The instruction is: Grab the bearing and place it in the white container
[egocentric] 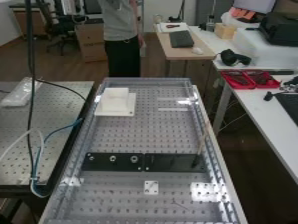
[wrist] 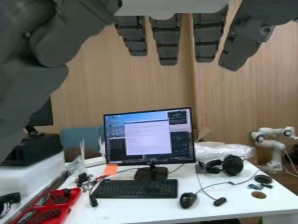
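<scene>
Robot hand (wrist: 169, 42): hangs in the wrist view, with fingers straight and apart; released, grasping nothing. Points toward a white desk (wrist: 133, 212) with a monitor (wrist: 148, 136) standing on it.

Clock directions: read from bench centre in the high view, 12 at the far end. Perforated bench (egocentric: 126, 135): carries a black strip (egocentric: 169, 162) across its width. Bearing: likely among three small round metallic pieces (egocentric: 113, 158) set in a row on the strip, toward 9 o'clock. Cannot tell which. White container (egocentric: 116, 95): sits at 11 o'clock on a wider flat white base (egocentric: 126, 112), well apart from the row.

Thin rod (egocentric: 201, 142): leans at a tilt near 3 o'clock, beside the strip's end. Small white plate (egocentric: 151, 187): lies flat at 6 o'clock. Clear plastic bag (egocentric: 18, 94): rests on the neighbouring table at 10 o'clock. Red trays (egocentric: 256, 88): stand on the desk toward 2 o'clock.

Also on the desk, wrist view: keyboard (wrist: 136, 189) in front of the monitor, mouse (wrist: 188, 200) just beside the keyboard, headphones (wrist: 233, 165) near the monitor.
</scene>
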